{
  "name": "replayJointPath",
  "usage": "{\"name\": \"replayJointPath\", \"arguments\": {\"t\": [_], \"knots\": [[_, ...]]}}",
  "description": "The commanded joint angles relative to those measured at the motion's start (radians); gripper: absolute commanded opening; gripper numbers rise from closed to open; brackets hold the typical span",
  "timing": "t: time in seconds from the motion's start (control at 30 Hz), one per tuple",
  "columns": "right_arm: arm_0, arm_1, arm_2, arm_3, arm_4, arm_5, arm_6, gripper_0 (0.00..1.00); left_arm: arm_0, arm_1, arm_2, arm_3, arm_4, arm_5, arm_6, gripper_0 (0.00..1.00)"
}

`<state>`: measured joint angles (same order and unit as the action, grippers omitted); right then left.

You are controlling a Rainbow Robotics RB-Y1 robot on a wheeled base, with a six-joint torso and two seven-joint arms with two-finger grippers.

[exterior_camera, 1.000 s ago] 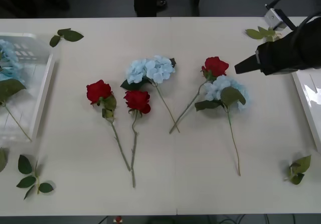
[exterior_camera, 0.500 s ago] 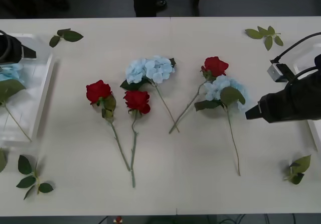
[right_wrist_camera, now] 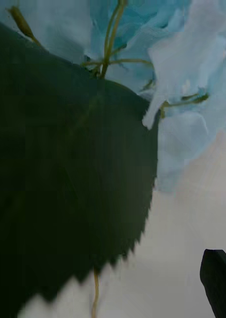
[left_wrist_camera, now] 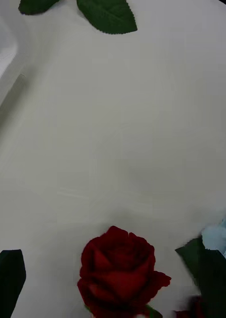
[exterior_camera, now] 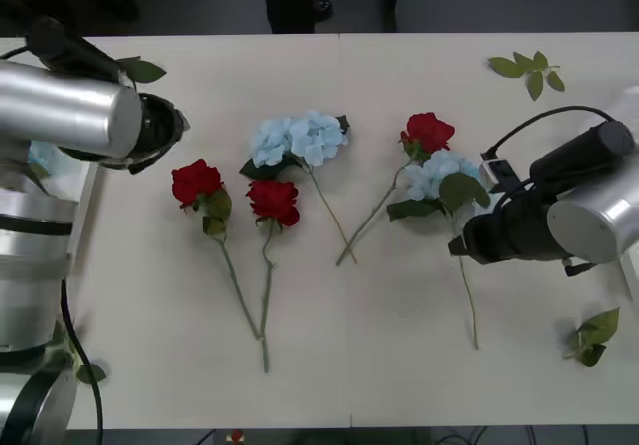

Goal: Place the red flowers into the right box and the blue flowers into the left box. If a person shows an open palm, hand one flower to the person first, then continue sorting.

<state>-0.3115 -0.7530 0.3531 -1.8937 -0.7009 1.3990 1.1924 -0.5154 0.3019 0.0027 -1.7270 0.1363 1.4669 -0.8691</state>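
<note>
three red flowers (exterior_camera: 197, 182) lie mid-table (exterior_camera: 399, 365), leaves near the edges.

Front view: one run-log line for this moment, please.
right gripper: beside blue flower, empty | left gripper: near red rose | table: three roses, two blue flowers

The front camera looks down from above the arms across the whole table (exterior_camera: 399, 365). The right wrist camera sits very close to the hydrangea at 3 o'clock (exterior_camera: 444, 178) (right_wrist_camera: 192, 74). The left wrist camera shares the 9 o'clock rose (exterior_camera: 196, 182) (left_wrist_camera: 120, 271).
</note>
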Motion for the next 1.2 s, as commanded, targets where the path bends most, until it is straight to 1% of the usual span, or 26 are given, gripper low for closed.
{"name": "replayJointPath", "arguments": {"t": [0.03,0.13,0.2,0.27,0.37,0.5,0.6,0.7,0.8,0.93,0.97,1.0,1.03,1.07,1.1,1.13,1.17,1.2], "knots": [[-0.051,0.046,0.015,0.044,0.057,-0.012,-0.007,1.0,0.08,-0.023,-0.099,-0.098,-0.101,0.001,0.024,1.0],[-0.063,0.078,0.027,0.079,0.089,-0.012,-0.007,1.0,0.141,-0.033,-0.164,-0.131,-0.161,-0.005,0.048,1.0],[-0.064,0.098,0.03,0.097,0.106,-0.014,-0.005,1.0,0.201,-0.04,-0.204,-0.141,-0.179,-0.046,0.058,1.0],[-0.066,0.107,0.038,0.105,0.121,-0.015,-0.002,1.0,0.235,-0.044,-0.236,-0.141,-0.205,-0.08,0.067,1.0],[-0.066,0.115,0.058,0.122,0.136,-0.029,-0.004,1.0,0.256,-0.053,-0.276,-0.14,-0.238,-0.088,0.078,1.0],[-0.064,0.121,0.086,0.148,0.152,-0.066,-0.013,1.0,0.261,-0.075,-0.314,-0.123,-0.257,-0.086,0.09,1.0],[-0.064,0.129,0.096,0.168,0.153,-0.08,-0.016,1.0,0.255,-0.102,-0.336,-0.088,-0.29,-0.089,0.099,1.0],[-0.063,0.133,0.096,0.183,0.153,-0.08,-0.016,1.0,0.232,-0.127,-0.337,-0.023,-0.299,-0.111,0.104,1.0],[-0.06,0.138,0.096,0.194,0.155,-0.08,-0.016,1.0,0.212,-0.133,-0.342,0.043,-0.319,-0.154,0.107,1.0],[-0.06,0.149,0.096,0.203,0.164,-0.08,-0.016,1.0,0.199,-0.132,-0.336,0.152,-0.331,-0.263,0.105,1.0],[-0.06,0.152,0.096,0.205,0.167,-0.08,-0.016,0.87,0.196,-0.132,-0.334,0.172,-0.336,-0.283,0.105,1.0],[-0.06,0.155,0.096,0.205,0.17,-0.08,-0.016,0.66,0.195,-0.13,-0.333,0.182,-0.337,-0.295,0.105,0.84],[-0.06,0.156,0.096,0.208,0.169,-0.08,-0.017,0.48,0.195,-0.13,-0.333,0.185,-0.337,-0.3,0.104,0.72],[-0.061,0.159,0.096,0.211,0.172,-0.081,-0.017,0.1,0.193,-0.127,-0.333,0.185,-0.339,-0.301,0.104,0.44],[-0.061,0.162,0.096,0.211,0.176,-0.081,-0.019,0.01,0.193,-0.126,-0.333,0.185,-0.336,-0.3,0.105,0.17],[-0.061,0.164,0.096,0.211,0.179,-0.08,-0.019,0.0,0.192,-0.126,-0.333,0.184,-0.336,-0.3,0.107,0.04],[-0.06,0.166,0.096,0.211,0.185,-0.081,-0.019,0.0,0.189,-0.126,-0.333,0.184,-0.333,-0.301,0.105,0.0],[-0.06,0.166,0.096,0.211,0.185,-0.081,-0.019,0.0,0.187,-0.126,-0.333,0.184,-0.333,-0.3,0.105,0.0]]}}
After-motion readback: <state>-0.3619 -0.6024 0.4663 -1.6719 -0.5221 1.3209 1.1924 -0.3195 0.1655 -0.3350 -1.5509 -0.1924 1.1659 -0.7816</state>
